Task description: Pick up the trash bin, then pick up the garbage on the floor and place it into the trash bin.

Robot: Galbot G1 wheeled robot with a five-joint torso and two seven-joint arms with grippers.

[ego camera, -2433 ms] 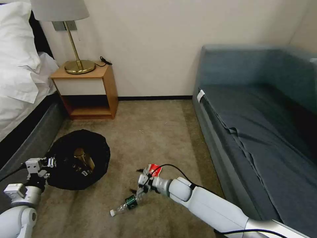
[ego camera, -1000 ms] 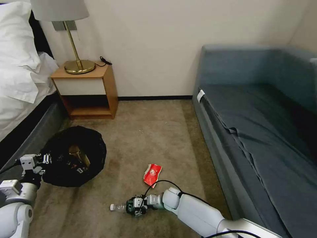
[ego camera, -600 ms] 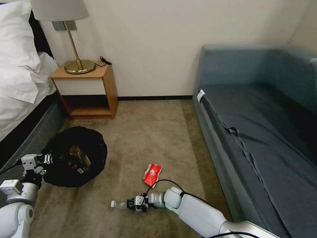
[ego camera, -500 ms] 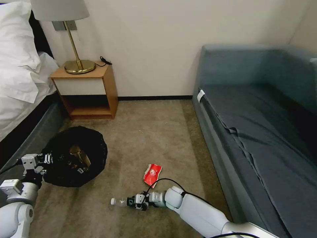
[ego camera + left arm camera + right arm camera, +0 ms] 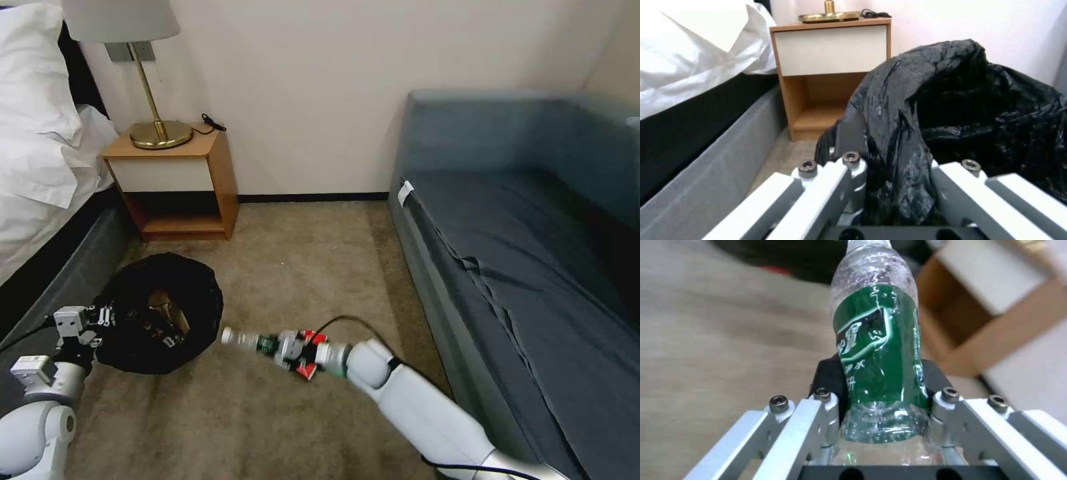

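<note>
1. One trash bin (image 5: 160, 313), wrapped in a crinkled black bag, is held up beside the bed near the nightstand (image 5: 175, 181); something tan shows inside its mouth, with other bits too dark to name.
2. One clear bottle (image 5: 248, 341) with a green label hangs above the carpet just beside the bin, cap toward it.
3. One red-and-white packet (image 5: 308, 368) peeks out from behind the right arm.
4. Left gripper (image 5: 85, 318) is clamped on the bin's bagged rim.
5. Right gripper (image 5: 287, 349) is clamped around the bottle's lower body.
</note>
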